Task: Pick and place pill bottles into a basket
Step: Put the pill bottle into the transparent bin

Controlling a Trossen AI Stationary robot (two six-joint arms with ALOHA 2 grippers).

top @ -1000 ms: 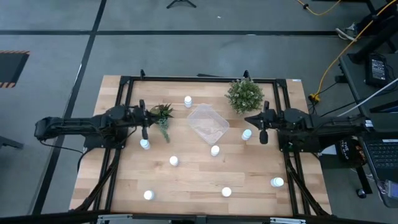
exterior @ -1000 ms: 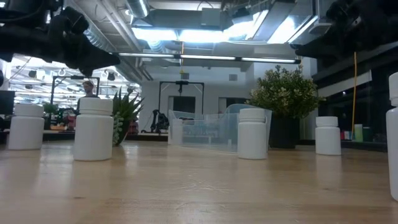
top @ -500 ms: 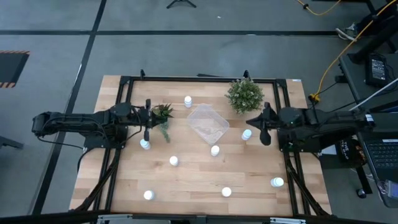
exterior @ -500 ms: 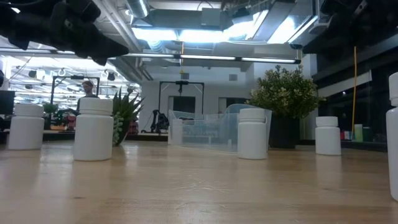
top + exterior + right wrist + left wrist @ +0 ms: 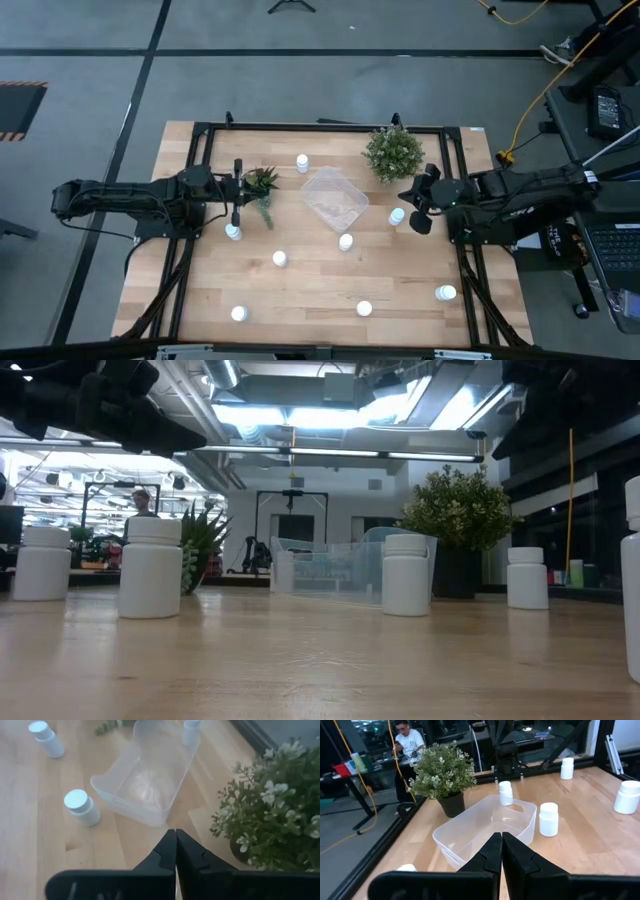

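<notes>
From above, I am holding both arms over the wooden table (image 5: 300, 300): my left gripper (image 5: 237, 190) is hovering beside the small spiky plant (image 5: 261, 184), my right gripper (image 5: 419, 205) is hanging close to a pill bottle (image 5: 397, 216) below the bushy plant (image 5: 393, 152). The clear basket (image 5: 334, 198) is sitting mid-table between them, nothing in it. White pill bottles are standing scattered around it: one above the basket (image 5: 302, 162), one by my left gripper (image 5: 233, 232), one just below the basket (image 5: 346, 242), others nearer the front edge (image 5: 279, 259), (image 5: 239, 314), (image 5: 364, 309), (image 5: 446, 293).

At table height, bottles are standing upright in a row (image 5: 150, 567), (image 5: 406, 574), (image 5: 527, 577), with the basket (image 5: 330, 571) behind them and both arms dark overhead.

Through my left wrist camera, my left fingers (image 5: 487, 862) are pressing together, gripping nothing, and pointing at the empty basket (image 5: 470, 827); two bottles (image 5: 549, 819), (image 5: 505, 793) are standing just beside its walls, the bushy plant (image 5: 443, 772) behind it. A person is sitting beyond the table.

Through my right wrist camera, my right fingers (image 5: 165, 855) are likewise pressing together on nothing, above bare wood near the basket (image 5: 145, 777), with one bottle (image 5: 81, 807) beside it and the bushy plant (image 5: 272, 805) close by.
</notes>
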